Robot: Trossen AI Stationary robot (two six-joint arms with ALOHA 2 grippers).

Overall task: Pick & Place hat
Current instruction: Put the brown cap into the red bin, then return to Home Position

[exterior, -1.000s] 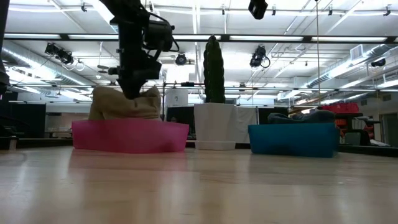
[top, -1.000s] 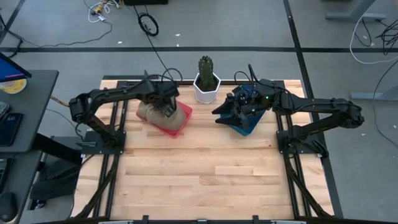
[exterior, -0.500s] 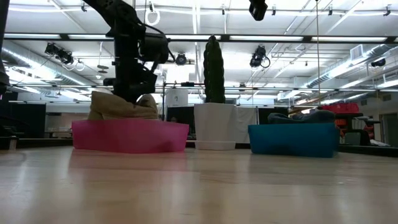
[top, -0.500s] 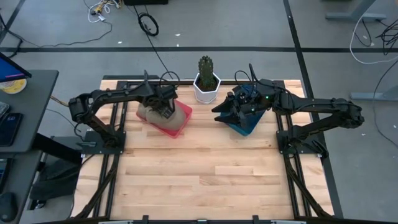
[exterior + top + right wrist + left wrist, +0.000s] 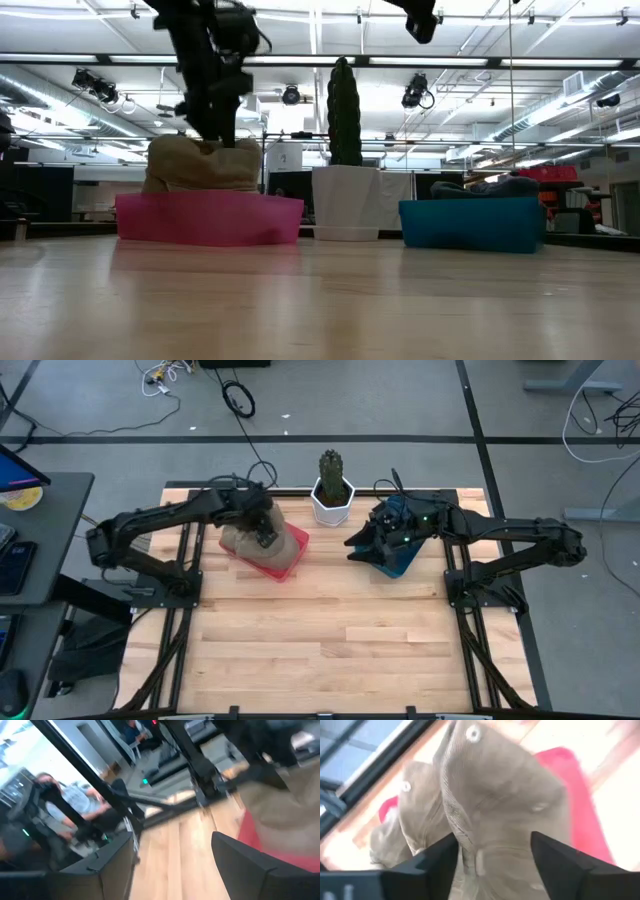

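Note:
A tan hat (image 5: 243,540) lies in the pink bin (image 5: 290,557) at the table's far left, its crown (image 5: 200,163) standing above the bin's rim (image 5: 210,205). My left gripper (image 5: 263,532) hangs open just over the hat's top, one finger on either side of a ridge of the cloth (image 5: 470,815). My right gripper (image 5: 358,546) stands open beside the blue bin (image 5: 398,558), with nothing between its fingers (image 5: 175,870). My left gripper comes at the hat from above with its fingers (image 5: 427,865) spread on either side of the crown. I cannot tell whether they touch the cloth. The hat rests in the pink bin.
A white pot with a cactus (image 5: 332,495) stands between the two bins at the far edge. The blue bin (image 5: 470,222) holds a dark item (image 5: 500,185). Bare wooden tabletop (image 5: 330,640) stretches toward the near edge. People sit in the room beyond (image 5: 75,800).
My left gripper has opened and let go of the hat, then risen a little above it. The hat's pinched-up top still stands up, and the hat stays in the pink bin.

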